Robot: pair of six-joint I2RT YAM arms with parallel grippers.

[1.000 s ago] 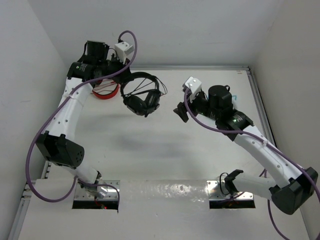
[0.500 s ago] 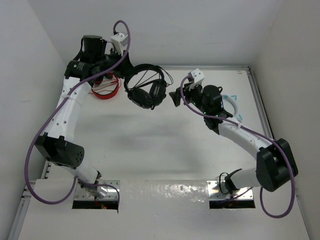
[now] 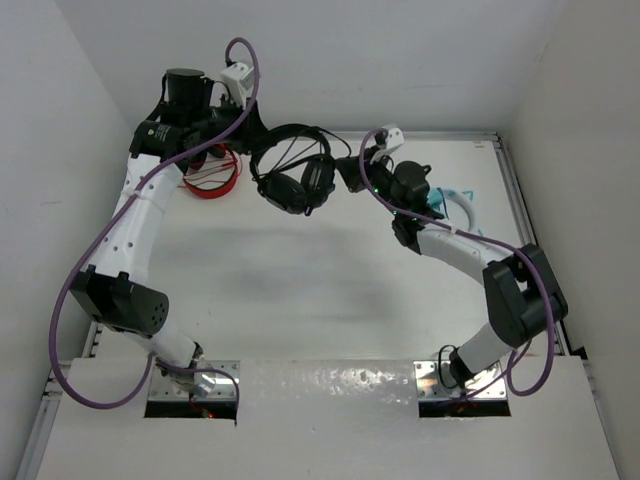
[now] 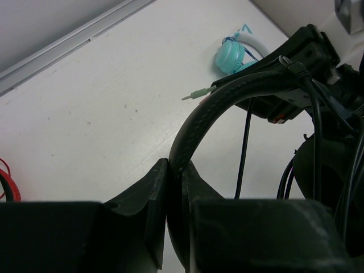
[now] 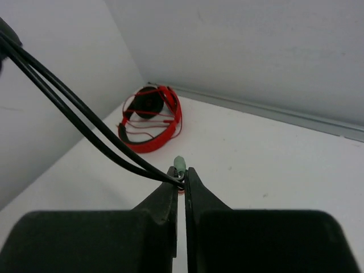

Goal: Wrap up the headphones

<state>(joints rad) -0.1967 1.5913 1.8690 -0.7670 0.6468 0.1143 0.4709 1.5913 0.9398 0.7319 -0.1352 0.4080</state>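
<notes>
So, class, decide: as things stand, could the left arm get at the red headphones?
Probably not yet: the red headphones lie close by, but the left gripper is shut on the headband of the black headphones.

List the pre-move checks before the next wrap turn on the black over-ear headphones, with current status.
1. Left gripper shut on the thin black headband of the black over-ear headphones: ok.
2. Right gripper shut on the thin dark cable at its green plug: ok.
3. Cable free of tangles at the ear cups: cannot tell; strands cross there in the left wrist view.
4. Red headphones apart from the held cable: ok.
5. Light blue headphones clear of the right arm: cannot tell; the arm overlaps them from above.
</notes>
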